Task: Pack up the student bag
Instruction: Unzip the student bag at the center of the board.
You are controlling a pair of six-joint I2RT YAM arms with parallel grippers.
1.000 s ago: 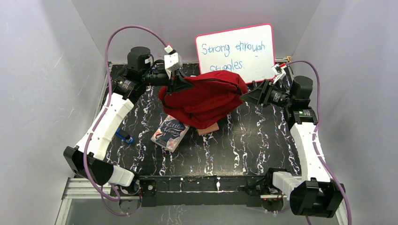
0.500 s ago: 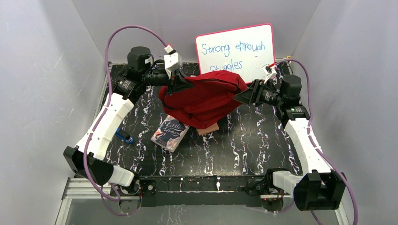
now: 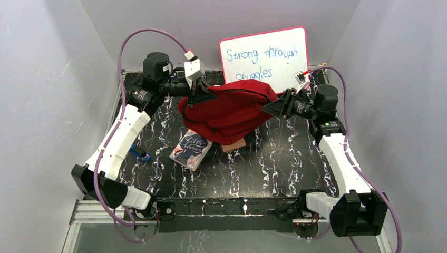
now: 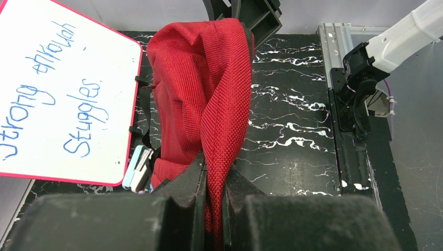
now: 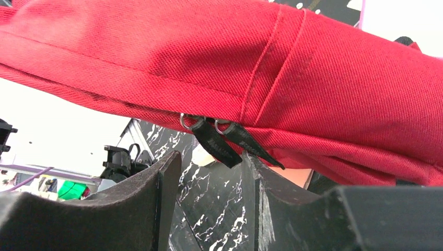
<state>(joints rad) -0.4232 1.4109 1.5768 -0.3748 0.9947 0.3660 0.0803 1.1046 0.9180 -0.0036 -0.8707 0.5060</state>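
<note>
The student bag point(image 3: 232, 110), a soft red backpack, hangs lifted over the back of the table. My left gripper point(image 3: 203, 97) is shut on a fold of its red fabric point(image 4: 219, 104) at the bag's left end; the cloth runs down between the jaws point(image 4: 214, 170). My right gripper point(image 3: 270, 108) is open at the bag's right end. In the right wrist view two black zipper pulls point(image 5: 222, 144) hang from the bag's seam point(image 5: 313, 94) just above the gap between the fingers point(image 5: 211, 162), touching neither pad that I can see.
A book point(image 3: 191, 149) lies on the black marbled table point(image 3: 284, 158) below the bag's left side. A tan wallet point(image 3: 235, 145) peeks out under the bag. A blue item point(image 3: 140, 153) lies by the left arm. A whiteboard point(image 3: 263, 57) leans at the back.
The right arm has moved left, up to the bag's right end, and its jaws have narrowed slightly. The left gripper and the bag have stayed put.
</note>
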